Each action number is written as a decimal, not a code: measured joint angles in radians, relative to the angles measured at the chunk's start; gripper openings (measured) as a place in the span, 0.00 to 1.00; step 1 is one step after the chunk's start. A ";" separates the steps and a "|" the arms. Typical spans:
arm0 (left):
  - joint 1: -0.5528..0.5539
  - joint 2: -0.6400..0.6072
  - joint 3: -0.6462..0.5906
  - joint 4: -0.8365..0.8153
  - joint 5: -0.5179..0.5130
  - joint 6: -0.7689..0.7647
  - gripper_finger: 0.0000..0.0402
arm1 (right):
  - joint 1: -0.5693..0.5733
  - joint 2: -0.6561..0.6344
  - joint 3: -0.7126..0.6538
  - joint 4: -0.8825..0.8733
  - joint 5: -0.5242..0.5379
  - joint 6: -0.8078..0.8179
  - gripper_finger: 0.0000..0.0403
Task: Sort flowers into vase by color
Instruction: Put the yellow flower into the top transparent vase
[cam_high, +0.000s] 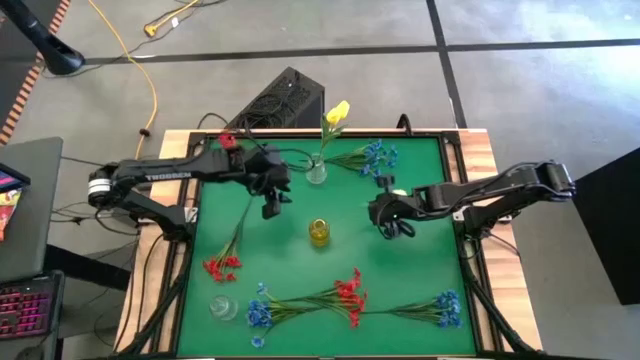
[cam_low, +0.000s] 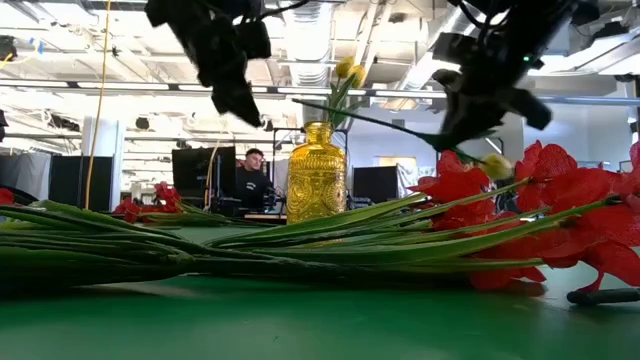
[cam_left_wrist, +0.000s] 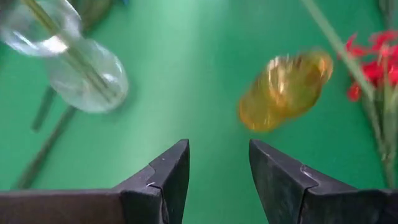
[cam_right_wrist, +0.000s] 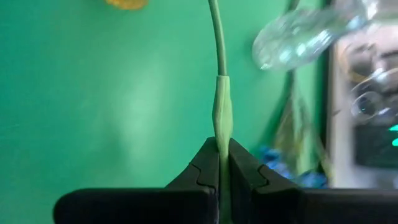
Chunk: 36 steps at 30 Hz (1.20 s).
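From above, the clear glass jar (cam_high: 222, 307) at the bench's near left corner is faint against the green mat (cam_high: 420, 260) and hard to make out. In the low view a heap of green stems and red blooms fills the foreground and hides most of the bench behind it.

The left pincer (cam_high: 272, 203) hangs over the left half of the mat with its dark fingers (cam_left_wrist: 168, 177) apart and nothing between them. A red flower spray (cam_high: 224, 262) lies just below it on the mat, its thin stem running up toward the arm. The clear vase (cam_high: 316, 171), round-bellied glass, stands right of that pincer near the far edge and holds yellow tulip-like flowers (cam_high: 337, 113) on thin stems. The amber vase (cam_high: 319, 232), ribbed yellow glass, stands near the middle of the mat between the two pincers, apart from both.

Along the near edge lie a blue spray (cam_high: 260, 306), a red spray (cam_high: 349, 296) with long green stems, and another blue spray (cam_high: 445, 308). A further blue spray (cam_high: 376, 157) lies beside the clear vase.

The right pincer (cam_high: 386, 214) is right of the amber vase, closed tight on a thin green stem (cam_right_wrist: 222, 112) with a thicker sleeve where the fingers pinch it. The stem's head is cut off in the wrist view; in the low view a yellow bud (cam_low: 495, 165) shows beside that pincer.
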 joint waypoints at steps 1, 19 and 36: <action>0.001 0.000 0.030 -0.013 -0.002 -0.001 0.38 | 0.000 0.007 0.000 0.036 0.003 -0.030 0.10; -0.036 0.070 0.190 0.195 0.140 -0.316 0.61 | -0.019 0.026 0.000 0.408 0.134 -0.258 0.10; -0.047 0.250 0.189 0.316 0.374 -0.484 0.69 | 0.019 0.026 0.000 0.400 0.134 -0.282 0.10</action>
